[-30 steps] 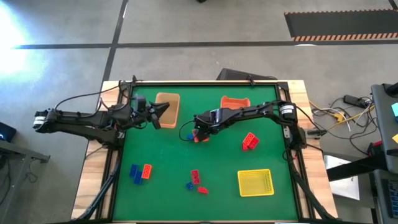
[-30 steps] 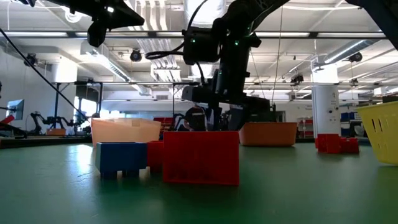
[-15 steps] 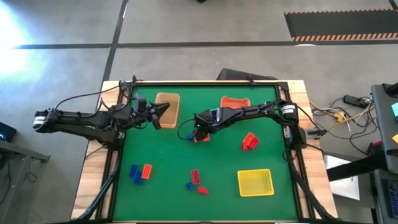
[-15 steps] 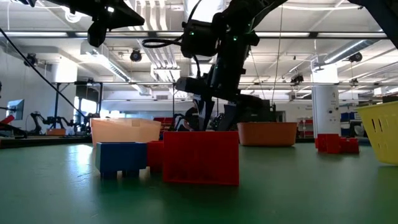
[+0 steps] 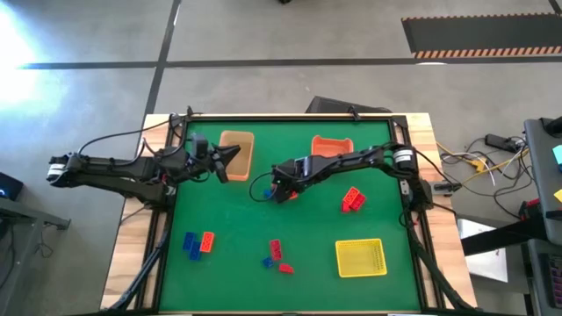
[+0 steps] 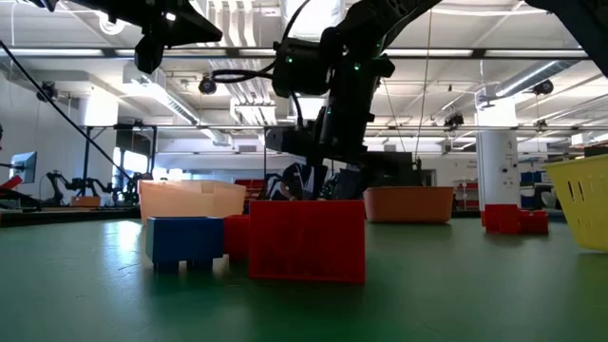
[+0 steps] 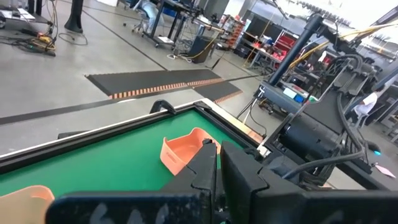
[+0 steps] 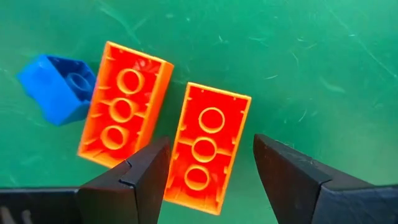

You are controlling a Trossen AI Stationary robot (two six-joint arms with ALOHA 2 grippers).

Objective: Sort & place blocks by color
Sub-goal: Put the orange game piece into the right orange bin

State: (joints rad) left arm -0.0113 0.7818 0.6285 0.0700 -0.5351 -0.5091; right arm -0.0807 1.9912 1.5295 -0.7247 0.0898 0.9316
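In the right wrist view, two orange bricks lie studs down on the green table, one (image 8: 210, 146) beside the other (image 8: 124, 106), with a small blue brick (image 8: 59, 87) next to them. My right gripper (image 8: 211, 177) is open above them, a finger on either side of the first orange brick and touching nothing; it hangs near the table's middle (image 5: 281, 187). My left gripper (image 5: 230, 156) is shut and waits in the air by the tan bin (image 5: 237, 147). More bricks lie in groups: blue and orange (image 5: 198, 243), red and blue (image 5: 277, 254), red (image 5: 353, 199).
The orange bin (image 5: 332, 145) stands at the far edge and the yellow bin (image 5: 360, 257) near the right near corner. A red brick (image 6: 307, 239) and a blue one (image 6: 185, 237) stand close before the low camera. Bare green table lies between the groups.
My right gripper has shifted slightly toward the table's near edge and turned a little over the orange bricks. The bricks have stayed where they were.
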